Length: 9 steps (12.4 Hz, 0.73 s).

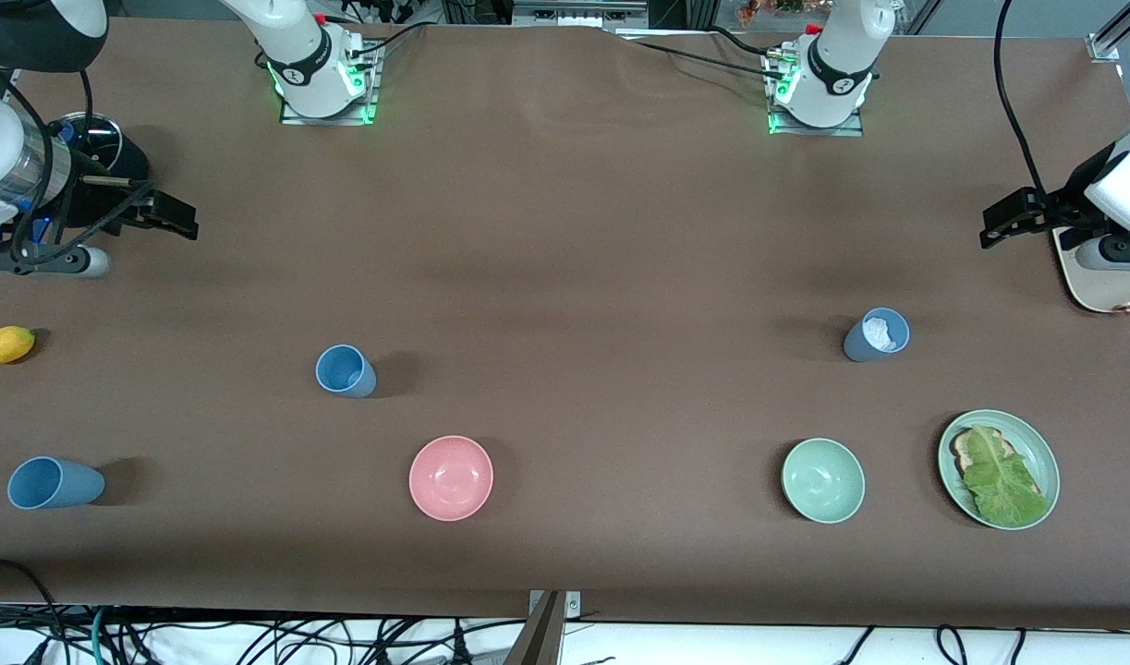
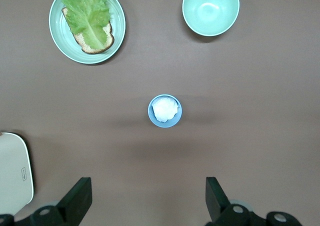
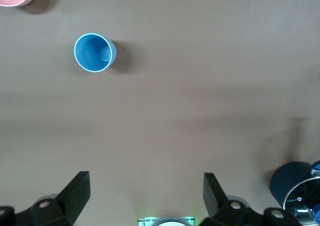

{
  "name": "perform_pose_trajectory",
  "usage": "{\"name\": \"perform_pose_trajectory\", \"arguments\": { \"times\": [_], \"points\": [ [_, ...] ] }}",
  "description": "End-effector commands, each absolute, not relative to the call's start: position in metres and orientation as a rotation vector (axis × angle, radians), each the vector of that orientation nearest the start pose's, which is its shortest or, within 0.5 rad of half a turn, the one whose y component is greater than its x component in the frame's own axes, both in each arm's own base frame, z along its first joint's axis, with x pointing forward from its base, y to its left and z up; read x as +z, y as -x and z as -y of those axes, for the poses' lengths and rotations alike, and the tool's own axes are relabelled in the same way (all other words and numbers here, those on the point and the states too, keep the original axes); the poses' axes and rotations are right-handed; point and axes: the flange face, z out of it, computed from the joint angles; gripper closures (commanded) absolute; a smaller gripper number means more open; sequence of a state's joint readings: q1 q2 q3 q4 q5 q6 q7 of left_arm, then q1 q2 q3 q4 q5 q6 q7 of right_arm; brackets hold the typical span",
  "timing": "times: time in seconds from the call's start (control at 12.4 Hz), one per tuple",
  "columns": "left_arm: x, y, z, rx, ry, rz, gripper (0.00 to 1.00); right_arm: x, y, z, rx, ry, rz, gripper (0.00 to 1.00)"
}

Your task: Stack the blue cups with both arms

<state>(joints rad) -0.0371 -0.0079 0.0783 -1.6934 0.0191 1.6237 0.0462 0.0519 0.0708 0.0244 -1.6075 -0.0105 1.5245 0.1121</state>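
Blue cups sat untouched, both end effectors wide open and waiting.
Sky-blue cup (image 1: 346,370) stood centre-left in the front view, a second one (image 1: 54,483) at lower left, grey-blue cup (image 1: 876,334) with white stuff inside at centre-right. Light, stiff, likely slick plastic; I'd pinch across the rim. Left end effector (image 1: 997,228) and right end effector (image 1: 175,216) hovered over the tabletop (image 1: 565,231). Pink bowl (image 1: 451,477), green bowl (image 1: 822,480) and plate (image 1: 1048,459) blocked nothing.

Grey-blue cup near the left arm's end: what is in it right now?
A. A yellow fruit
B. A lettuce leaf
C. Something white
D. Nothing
C. The grey-blue cup stands upright with a white lump inside it, seen from above in the left wrist view and also at its mouth in the front view.
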Motion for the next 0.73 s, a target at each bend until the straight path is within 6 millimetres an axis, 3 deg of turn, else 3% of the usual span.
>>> {"name": "perform_pose_trajectory", "arguments": {
  "times": [0.0, 0.16, 0.32, 0.65],
  "points": [
    [0.580, -0.553, -0.031, 0.094, 3.144, -0.029, 0.00, 0.572, -0.564, -0.041, 0.245, 3.161, -0.046, 0.00],
    [0.580, -0.556, -0.029, 0.089, 3.143, -0.034, 0.00, 0.571, -0.564, -0.041, 0.247, 3.159, -0.046, 0.00],
    [0.567, -0.566, -0.035, 0.123, 3.140, -0.014, 0.00, 0.571, -0.564, -0.041, 0.247, 3.161, -0.053, 0.00],
    [0.566, -0.572, -0.037, 0.106, 3.133, -0.020, 0.00, 0.571, -0.563, -0.041, 0.247, 3.160, -0.060, 0.00]
  ]
}}
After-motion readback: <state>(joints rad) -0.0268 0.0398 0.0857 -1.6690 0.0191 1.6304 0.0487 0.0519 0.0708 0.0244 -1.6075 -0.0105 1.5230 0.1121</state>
